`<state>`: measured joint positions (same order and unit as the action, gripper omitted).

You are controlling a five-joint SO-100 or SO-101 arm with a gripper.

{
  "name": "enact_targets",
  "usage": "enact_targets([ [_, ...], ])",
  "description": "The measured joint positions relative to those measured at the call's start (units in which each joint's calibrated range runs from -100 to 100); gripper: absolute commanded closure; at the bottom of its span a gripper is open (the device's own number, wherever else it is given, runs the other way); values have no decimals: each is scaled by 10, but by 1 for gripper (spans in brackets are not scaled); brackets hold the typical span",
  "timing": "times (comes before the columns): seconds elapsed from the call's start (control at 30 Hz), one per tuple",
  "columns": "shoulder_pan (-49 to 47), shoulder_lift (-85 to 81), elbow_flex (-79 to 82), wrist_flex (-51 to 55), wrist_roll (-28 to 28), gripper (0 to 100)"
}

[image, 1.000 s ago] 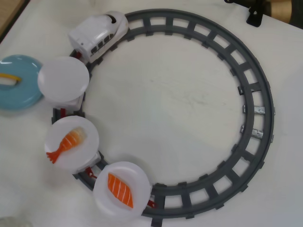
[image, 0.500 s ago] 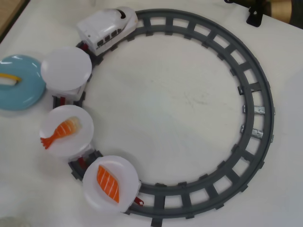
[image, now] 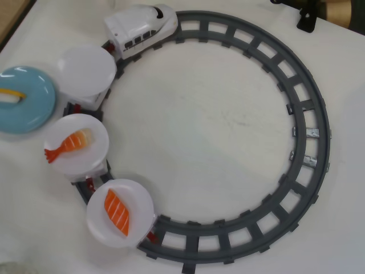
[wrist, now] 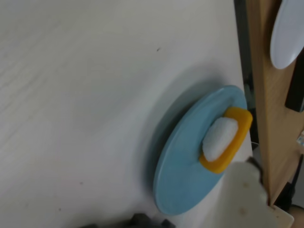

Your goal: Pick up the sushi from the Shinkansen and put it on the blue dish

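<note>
The yellow egg sushi (wrist: 223,140) lies on its side on the blue dish (wrist: 183,175), with its white rice showing. In the overhead view a yellow strip and the white rice of the sushi (image: 11,92) show on the blue dish (image: 25,111) at the left edge. The white Shinkansen (image: 142,28) stands on the track at the top. Its first plate (image: 86,71) is empty. Of my gripper only one white finger (wrist: 244,190) shows, at the bottom right of the wrist view, close to the sushi and apart from it. The gripper is out of the overhead view.
A shrimp piece (image: 68,142) and a salmon piece (image: 117,212) lie on the two other white plates. The grey round track (image: 308,114) rings the table's middle. A wooden edge (wrist: 266,95) runs beside the blue dish.
</note>
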<state>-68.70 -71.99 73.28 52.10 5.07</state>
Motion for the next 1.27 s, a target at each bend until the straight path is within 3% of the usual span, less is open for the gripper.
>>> enact_targets([
  [0.5, -8, -244, 195, 38, -1, 81],
  [1.27, -54, -257, 211, 42, -1, 81],
])
